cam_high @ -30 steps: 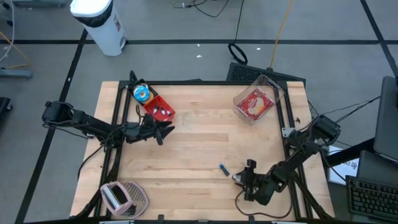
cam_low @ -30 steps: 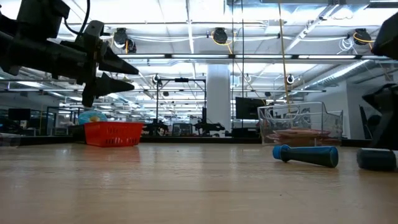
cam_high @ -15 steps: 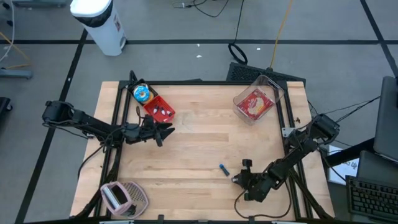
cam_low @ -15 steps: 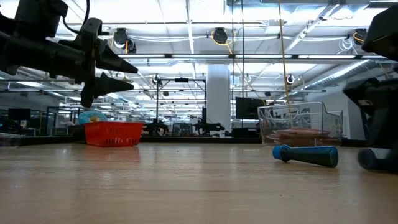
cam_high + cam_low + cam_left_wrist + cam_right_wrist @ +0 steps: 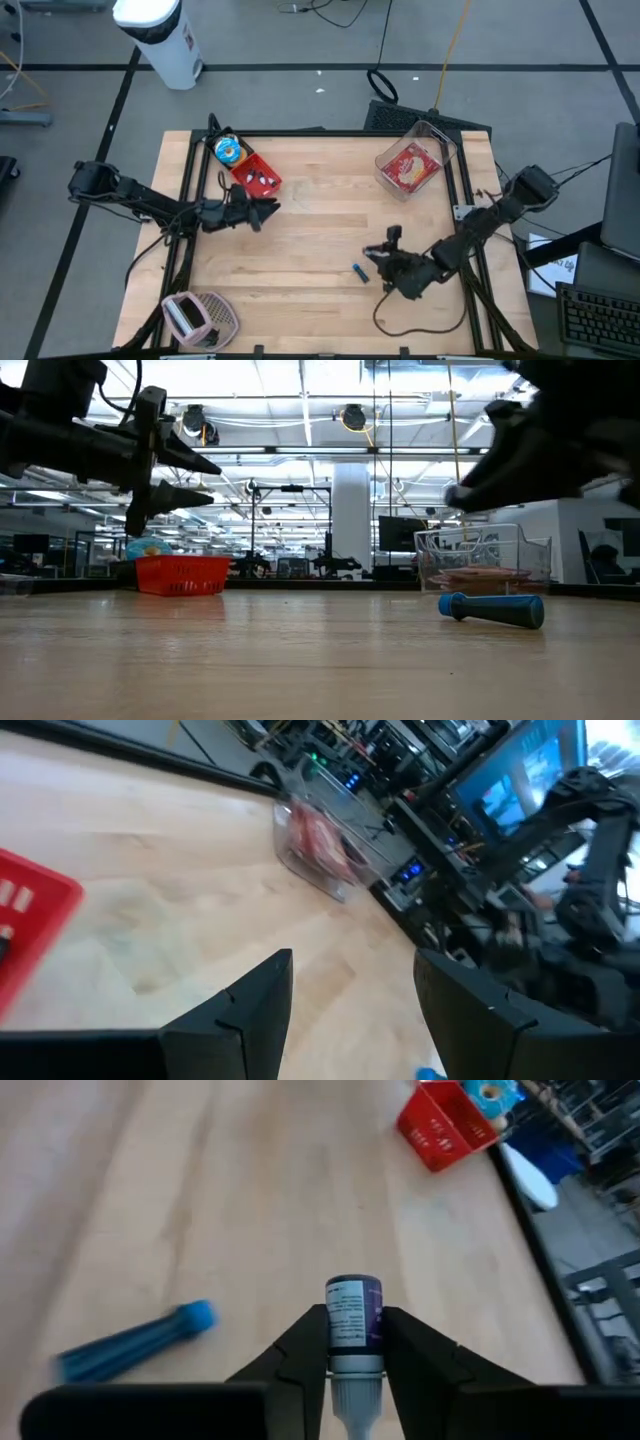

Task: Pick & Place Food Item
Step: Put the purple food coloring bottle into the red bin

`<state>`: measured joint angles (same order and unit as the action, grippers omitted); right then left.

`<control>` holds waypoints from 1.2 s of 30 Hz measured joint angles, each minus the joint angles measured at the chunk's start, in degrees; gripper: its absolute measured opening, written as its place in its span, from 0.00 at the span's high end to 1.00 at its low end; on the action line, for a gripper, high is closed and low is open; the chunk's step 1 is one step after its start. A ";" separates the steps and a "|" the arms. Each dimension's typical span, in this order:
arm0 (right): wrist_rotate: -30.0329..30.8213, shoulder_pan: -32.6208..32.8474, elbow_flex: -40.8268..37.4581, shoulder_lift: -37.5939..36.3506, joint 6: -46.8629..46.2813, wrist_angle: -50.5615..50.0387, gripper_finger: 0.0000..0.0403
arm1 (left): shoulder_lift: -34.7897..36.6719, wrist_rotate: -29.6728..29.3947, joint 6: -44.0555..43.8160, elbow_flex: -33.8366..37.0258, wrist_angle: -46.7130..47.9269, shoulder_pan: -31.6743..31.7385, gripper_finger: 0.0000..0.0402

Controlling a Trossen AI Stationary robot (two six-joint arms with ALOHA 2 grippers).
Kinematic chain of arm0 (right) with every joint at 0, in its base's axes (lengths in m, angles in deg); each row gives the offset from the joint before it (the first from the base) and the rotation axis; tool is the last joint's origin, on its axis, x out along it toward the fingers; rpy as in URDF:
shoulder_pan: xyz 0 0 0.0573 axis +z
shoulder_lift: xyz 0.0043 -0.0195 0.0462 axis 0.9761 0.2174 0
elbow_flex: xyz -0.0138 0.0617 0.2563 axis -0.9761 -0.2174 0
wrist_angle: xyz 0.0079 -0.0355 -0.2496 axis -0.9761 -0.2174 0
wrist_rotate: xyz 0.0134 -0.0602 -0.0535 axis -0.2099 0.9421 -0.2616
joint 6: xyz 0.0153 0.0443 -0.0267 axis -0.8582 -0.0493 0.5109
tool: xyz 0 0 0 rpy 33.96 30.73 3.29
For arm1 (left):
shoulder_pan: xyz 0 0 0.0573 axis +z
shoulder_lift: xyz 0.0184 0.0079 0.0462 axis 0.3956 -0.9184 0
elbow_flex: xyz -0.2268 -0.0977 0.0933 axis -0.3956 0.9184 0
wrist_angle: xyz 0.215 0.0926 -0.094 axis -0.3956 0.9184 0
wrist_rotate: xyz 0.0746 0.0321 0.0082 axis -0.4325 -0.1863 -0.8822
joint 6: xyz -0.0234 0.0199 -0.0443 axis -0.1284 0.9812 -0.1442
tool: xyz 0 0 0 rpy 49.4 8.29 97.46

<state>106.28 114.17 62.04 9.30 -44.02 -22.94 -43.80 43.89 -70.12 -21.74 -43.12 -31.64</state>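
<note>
My right gripper [image 5: 355,1348] is clamped on a small white bottle with a dark blue label [image 5: 352,1330], held off the table [image 5: 320,225]. A blue marker [image 5: 135,1342] lies on the wood just beyond. Farther off, my left gripper [image 5: 268,210] hangs parted and empty beside the red basket [image 5: 256,174]. Farthest: 1 clear bin [image 5: 414,160] holding a red food packet [image 5: 408,167].

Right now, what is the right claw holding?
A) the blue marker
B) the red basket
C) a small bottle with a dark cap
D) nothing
C: in the right wrist view the right claw is shut on a small bottle with a dark cap, while the blue marker lies loose on the table and the red basket stands far off.
</note>
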 joint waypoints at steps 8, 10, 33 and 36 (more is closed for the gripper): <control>-0.36 -7.26 -0.01 0.82 14.76 7.87 0.84 | -8.53 0.27 8.34 -8.62 0.18 -6.03 0.47; -0.34 -8.51 0.03 0.78 18.53 11.50 0.83 | -13.02 0.27 10.24 -12.58 0.50 -6.75 0.47; -0.29 -10.06 0.04 0.76 34.28 27.09 0.83 | -41.00 11.90 14.21 -45.47 6.46 -3.29 0.47; -0.56 -10.10 -0.02 0.76 35.58 28.71 0.82 | -41.00 12.09 12.81 -45.77 6.82 -2.59 0.47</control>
<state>105.72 104.08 62.02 10.06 -8.43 5.77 -84.80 55.98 -57.31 -67.51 -36.30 -34.23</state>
